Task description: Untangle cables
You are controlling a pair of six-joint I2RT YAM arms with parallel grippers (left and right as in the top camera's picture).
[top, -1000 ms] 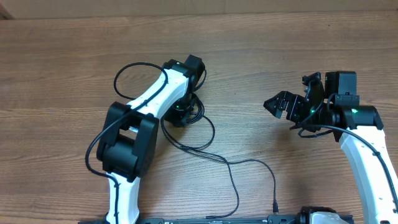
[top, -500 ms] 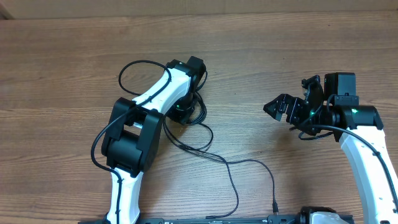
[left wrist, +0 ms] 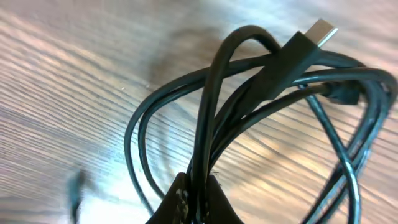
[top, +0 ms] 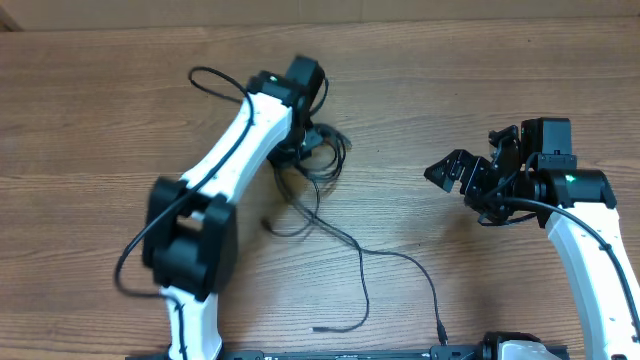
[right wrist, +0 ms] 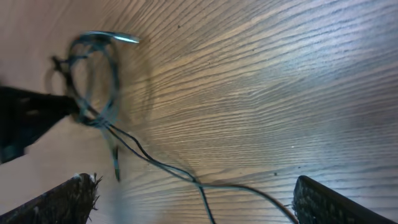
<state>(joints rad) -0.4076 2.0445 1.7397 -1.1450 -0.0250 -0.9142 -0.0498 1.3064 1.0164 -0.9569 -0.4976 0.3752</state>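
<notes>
The cables (top: 322, 158) are thin black cords, a small coil with loose strands (top: 362, 275) trailing toward the near edge. My left gripper (top: 299, 152) is shut on the coil, and the left wrist view shows several strands (left wrist: 249, 93) pinched between its tips (left wrist: 196, 190), with a silvery plug (left wrist: 321, 30) sticking out at the top. My right gripper (top: 470, 152) hovers well to the right, open and empty. In its own view the coil (right wrist: 93, 68) hangs far off, and a strand (right wrist: 168, 168) crosses between its spread fingers (right wrist: 62, 202).
Two small plug ends lie near the front edge (top: 441, 330) (top: 320, 328). A thicker black wire (top: 215, 78) loops off the left arm. The wooden table (top: 520, 60) stretches bare behind the arms.
My left gripper closed on the coil and pulled it toward the far side, dragging the loose strands and their ends along. The right arm stayed put.
</notes>
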